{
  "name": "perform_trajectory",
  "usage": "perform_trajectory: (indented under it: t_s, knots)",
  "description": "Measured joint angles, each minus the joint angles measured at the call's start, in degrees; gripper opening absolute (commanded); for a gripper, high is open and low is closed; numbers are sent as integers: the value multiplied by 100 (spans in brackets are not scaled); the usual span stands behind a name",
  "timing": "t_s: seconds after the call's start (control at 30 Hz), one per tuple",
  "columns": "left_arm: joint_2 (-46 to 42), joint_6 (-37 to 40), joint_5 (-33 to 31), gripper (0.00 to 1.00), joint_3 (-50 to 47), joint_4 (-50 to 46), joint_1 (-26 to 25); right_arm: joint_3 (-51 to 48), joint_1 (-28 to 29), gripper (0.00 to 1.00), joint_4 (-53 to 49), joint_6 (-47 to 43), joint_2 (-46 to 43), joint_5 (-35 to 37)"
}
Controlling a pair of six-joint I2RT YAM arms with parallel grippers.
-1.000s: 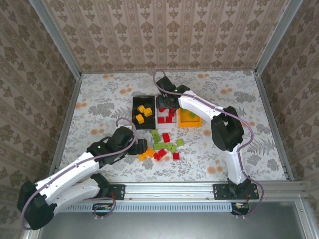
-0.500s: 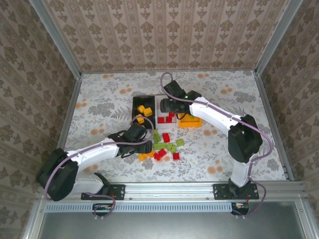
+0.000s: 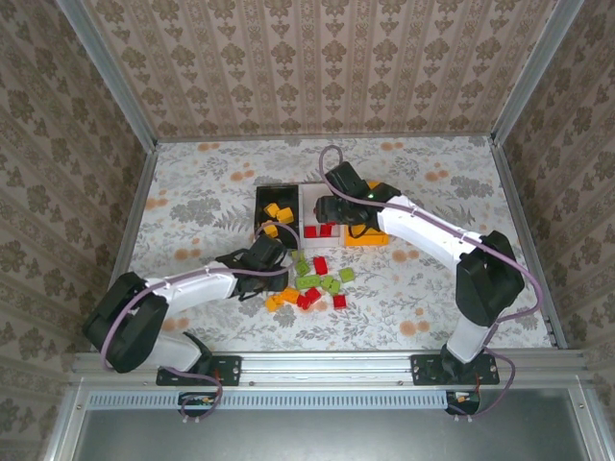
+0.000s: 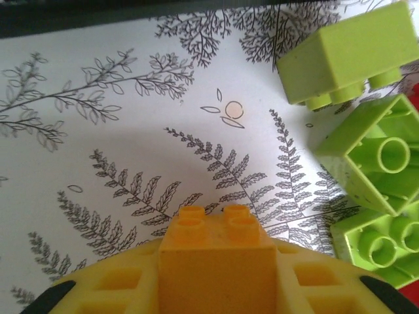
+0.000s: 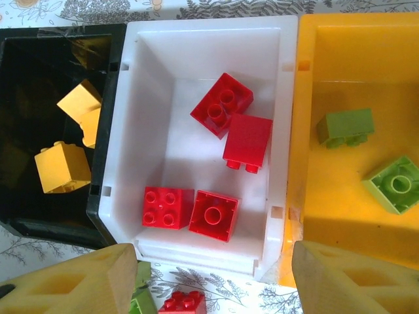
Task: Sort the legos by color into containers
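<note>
- Top external: left pincer (image 3: 270,253) beside the black plastic bin (image 3: 258,206); right pincer (image 3: 338,206) above the white plastic bin (image 3: 307,213); loose plastic bricks (image 3: 315,282) scattered on the floral surface (image 3: 192,206).
- Left wrist: left pincer clenched on an orange-yellow plastic brick (image 4: 216,261), light green plastic bricks (image 4: 347,59) nearby.
- Right wrist: right pincer released; four red plastic bricks (image 5: 215,216) lie in the white plastic bin.

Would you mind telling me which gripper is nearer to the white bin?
Right. The right gripper hangs open directly above the white bin, toward its right side. The left gripper, holding an orange-yellow brick, sits off to the near-left, by the black bin's near edge.
</note>
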Motion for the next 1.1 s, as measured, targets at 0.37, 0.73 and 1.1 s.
perform_trajectory:
  t_s: [0.37, 0.73, 1.1]
  knots:
    - [-782, 269, -92, 32, 1655, -951, 529, -1110, 50, 65, 326, 240, -935, -55]
    - [1886, 616, -11, 32, 3657, -887, 1318, -2208, 374, 65, 352, 326, -1641, -138]
    - [2592, 612, 243, 84, 4153, -1032, 1335, -3259, 997, 69, 323, 564, -2356, -409]
